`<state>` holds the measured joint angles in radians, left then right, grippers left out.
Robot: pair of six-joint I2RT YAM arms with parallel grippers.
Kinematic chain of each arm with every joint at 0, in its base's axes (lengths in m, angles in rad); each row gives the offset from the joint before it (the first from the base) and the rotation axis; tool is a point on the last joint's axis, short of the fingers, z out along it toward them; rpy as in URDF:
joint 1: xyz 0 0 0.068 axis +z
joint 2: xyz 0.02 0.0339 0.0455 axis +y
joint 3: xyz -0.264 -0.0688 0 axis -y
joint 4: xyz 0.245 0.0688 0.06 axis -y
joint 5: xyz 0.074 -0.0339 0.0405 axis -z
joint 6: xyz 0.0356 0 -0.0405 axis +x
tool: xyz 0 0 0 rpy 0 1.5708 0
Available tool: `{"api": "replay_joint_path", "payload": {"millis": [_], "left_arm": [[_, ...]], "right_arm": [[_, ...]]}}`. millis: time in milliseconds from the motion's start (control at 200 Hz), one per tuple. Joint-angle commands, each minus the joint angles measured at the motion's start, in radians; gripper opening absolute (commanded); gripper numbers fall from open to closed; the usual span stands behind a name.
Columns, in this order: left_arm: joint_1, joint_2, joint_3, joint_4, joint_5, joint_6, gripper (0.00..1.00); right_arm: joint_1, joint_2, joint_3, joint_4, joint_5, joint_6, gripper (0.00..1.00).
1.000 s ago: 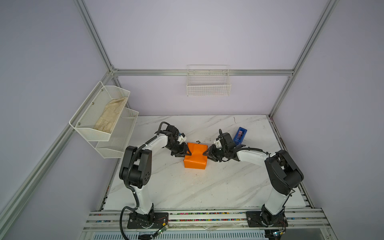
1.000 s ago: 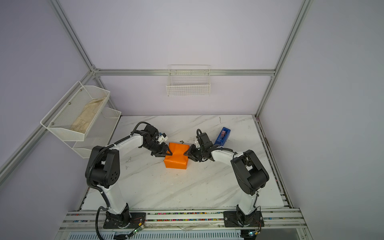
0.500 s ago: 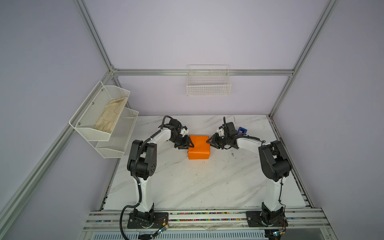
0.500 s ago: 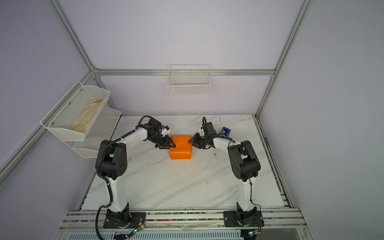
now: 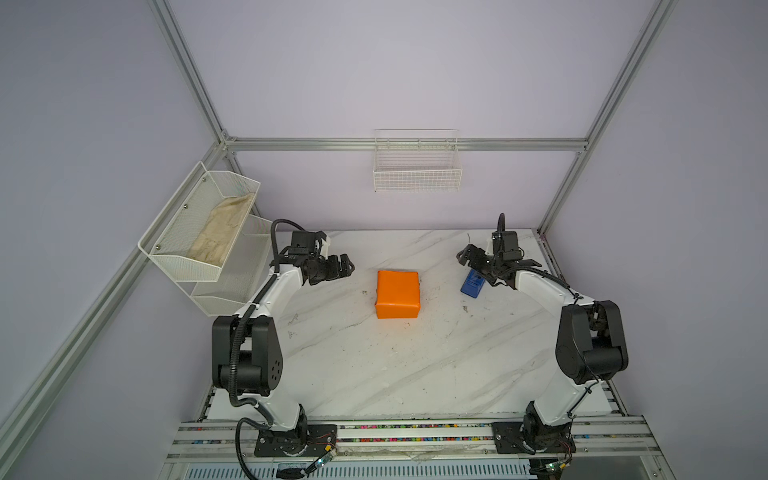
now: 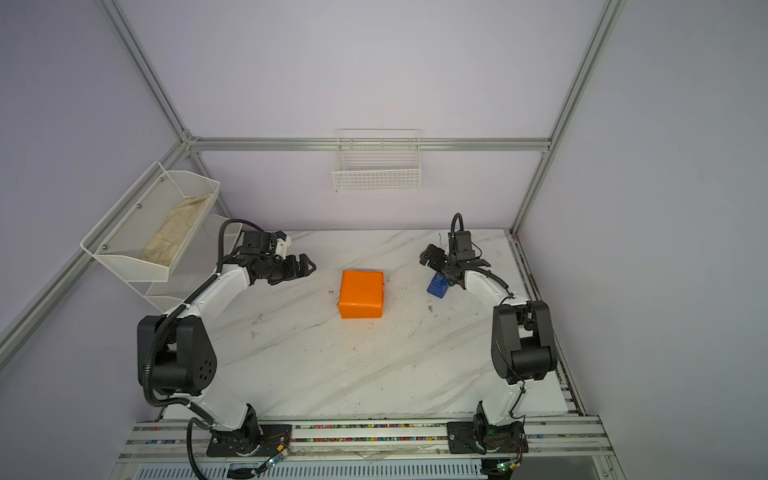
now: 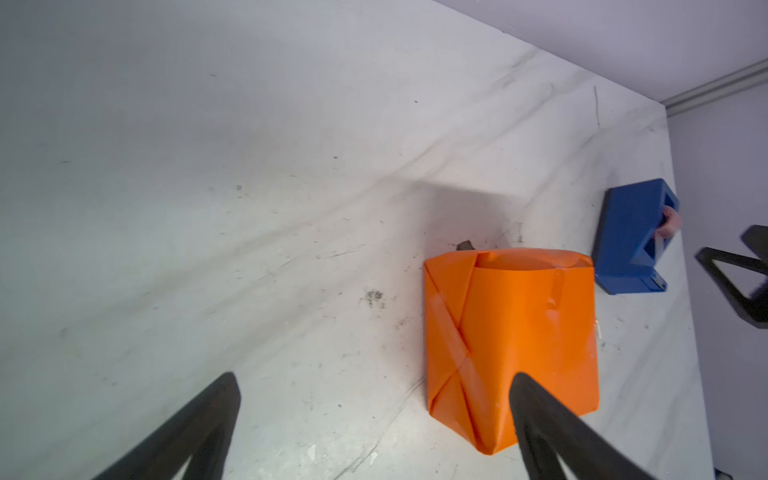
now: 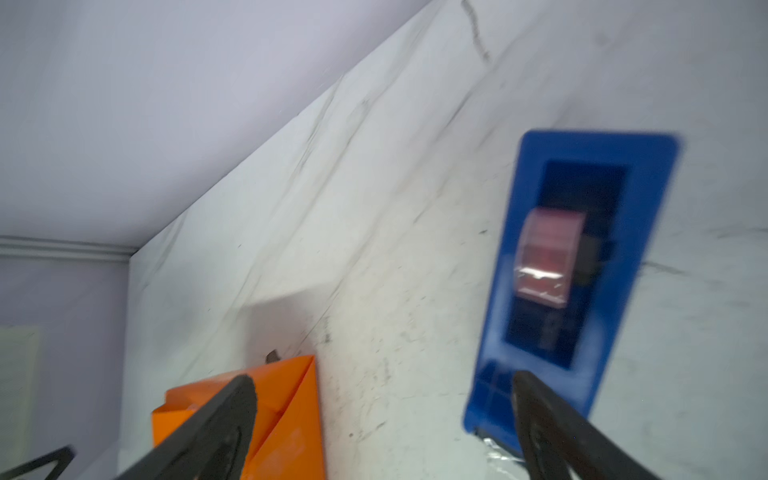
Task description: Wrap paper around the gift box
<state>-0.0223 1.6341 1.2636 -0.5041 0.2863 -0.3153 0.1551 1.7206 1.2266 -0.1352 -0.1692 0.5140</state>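
Gift box is not seen directly; it is judged to be inside the paper (image 5: 397, 293), which is folded into a closed orange parcel lying mid-way across the bench (image 5: 374, 374), apart from both arms. Folded end flaps and strips of clear tape are seen on the parcel in the left wrist view. A small dark bit shows at one parcel edge; box corner or scrap cannot be told. Left hand (image 5: 347, 267) is held near the parcel, fingers spread wide, nothing gripped. Right hand (image 8: 382, 380) is likewise spread wide and empty, poised by the blue tape dispenser (image 5: 473, 286). Step judged: wrapping essentially done, parcel lying free. Next move, if any: both arms are to be drawn back, with the parcel left lying untouched.
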Motion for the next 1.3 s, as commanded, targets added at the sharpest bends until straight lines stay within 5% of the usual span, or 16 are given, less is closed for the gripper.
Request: {"api": "replay_joint_path", "payload": {"millis": [0, 225, 365, 510, 625, 745, 910, 1035, 1295], "left_arm": [[0.009, -0.070, -0.135, 0.200, -0.244, -0.025, 1.00], [0.010, -0.138, -0.342, 0.439, -0.635, 0.093, 1.00], [0.011, -0.139, -0.490, 0.673, -0.722, 0.213, 1.00], [0.020, -0.097, -0.592, 0.881, -0.665, 0.218, 1.00], [0.019, -0.068, -0.680, 1.071, -0.605, 0.256, 1.00], [0.022, -0.101, -0.763, 1.180, -0.544, 0.267, 1.00], [0.021, -0.048, -0.900, 1.506, -0.496, 0.305, 1.00], [0.010, -0.089, -0.848, 1.332, -0.519, 0.286, 1.00], [-0.010, -0.063, -0.886, 1.452, -0.561, 0.313, 1.00]], "right_arm": [[-0.010, -0.026, -0.075, 0.053, 0.329, -0.140, 0.97], [-0.052, -0.095, -0.375, 0.510, 0.572, -0.272, 0.97], [-0.052, -0.068, -0.528, 0.824, 0.655, -0.391, 0.97], [-0.055, -0.029, -0.611, 1.064, 0.676, -0.474, 0.97], [-0.058, -0.045, -0.661, 1.167, 0.553, -0.454, 0.97], [-0.059, 0.049, -0.769, 1.492, 0.456, -0.522, 0.97], [-0.058, 0.061, -0.772, 1.494, 0.408, -0.539, 0.97], [-0.059, 0.061, -0.774, 1.496, 0.409, -0.540, 0.97], [-0.058, 0.059, -0.774, 1.500, 0.415, -0.540, 0.97]]}}
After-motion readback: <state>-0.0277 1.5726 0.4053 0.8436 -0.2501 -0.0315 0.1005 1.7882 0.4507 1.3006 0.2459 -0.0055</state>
